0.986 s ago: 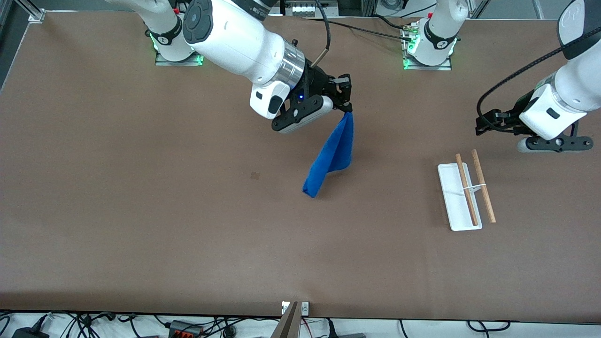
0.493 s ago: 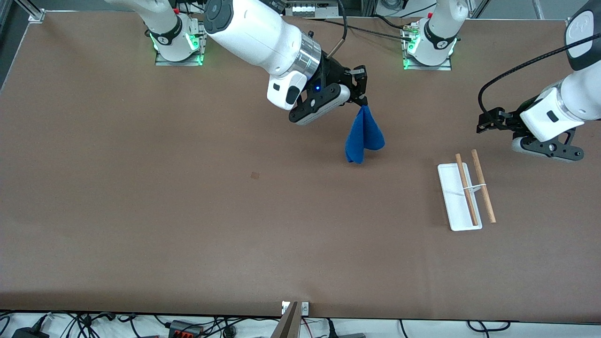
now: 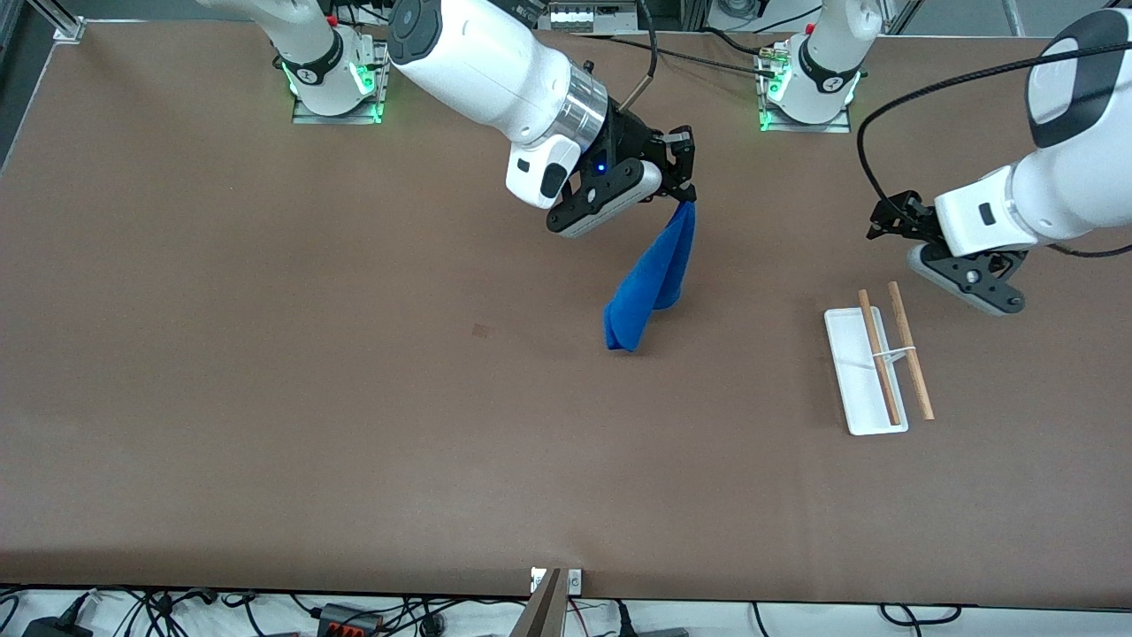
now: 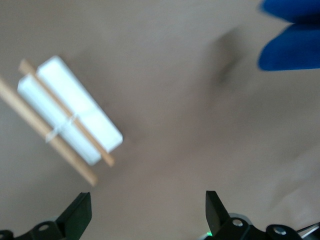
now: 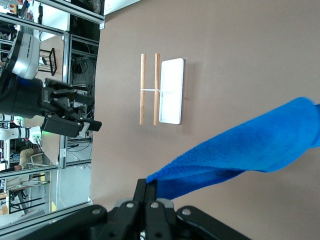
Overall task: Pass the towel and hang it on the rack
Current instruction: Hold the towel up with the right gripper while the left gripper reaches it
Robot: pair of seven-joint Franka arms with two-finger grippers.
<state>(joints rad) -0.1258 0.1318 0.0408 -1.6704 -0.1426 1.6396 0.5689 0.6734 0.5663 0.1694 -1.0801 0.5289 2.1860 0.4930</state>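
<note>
Blue fuzzy cloth, the towel (image 3: 653,281), hangs from the right gripper (image 3: 683,181), whose jaws are pressed together on one top corner; the rest dangles slantwise over the middle of the table (image 3: 265,398). The left gripper (image 3: 887,221) hovers with jaws spread wide, near the rack (image 3: 849,372) at its own end of the table (the rods lie bare). The handover looks risky: the cloth hangs loose and off to one side, so the left jaws could close on air, or catch only a thin fold that slips once the right lets go.
</note>
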